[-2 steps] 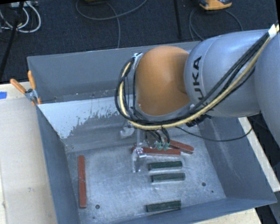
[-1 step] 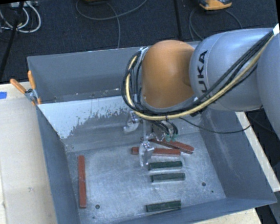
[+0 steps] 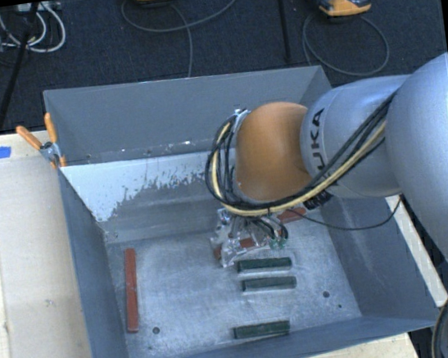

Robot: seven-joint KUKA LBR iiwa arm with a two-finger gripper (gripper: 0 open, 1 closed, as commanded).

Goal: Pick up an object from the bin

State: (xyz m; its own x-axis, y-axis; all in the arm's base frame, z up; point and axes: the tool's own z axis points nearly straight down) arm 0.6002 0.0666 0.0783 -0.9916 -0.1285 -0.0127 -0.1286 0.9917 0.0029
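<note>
My gripper (image 3: 235, 245) hangs low in the middle of the bin, just under the arm's orange cover. A red-brown bar (image 3: 293, 215) lies slanted right beneath it, with one end poking out to the right and most of it hidden. Two dark green bars lie side by side just in front of the gripper, the nearer one (image 3: 263, 264) almost touching it and the second (image 3: 268, 284) a little further forward.
A third dark green bar (image 3: 262, 330) lies near the bin's front wall. A long red-brown stick (image 3: 130, 289) lies along the left side of the floor. The arm and its cables cover the bin's right rear part.
</note>
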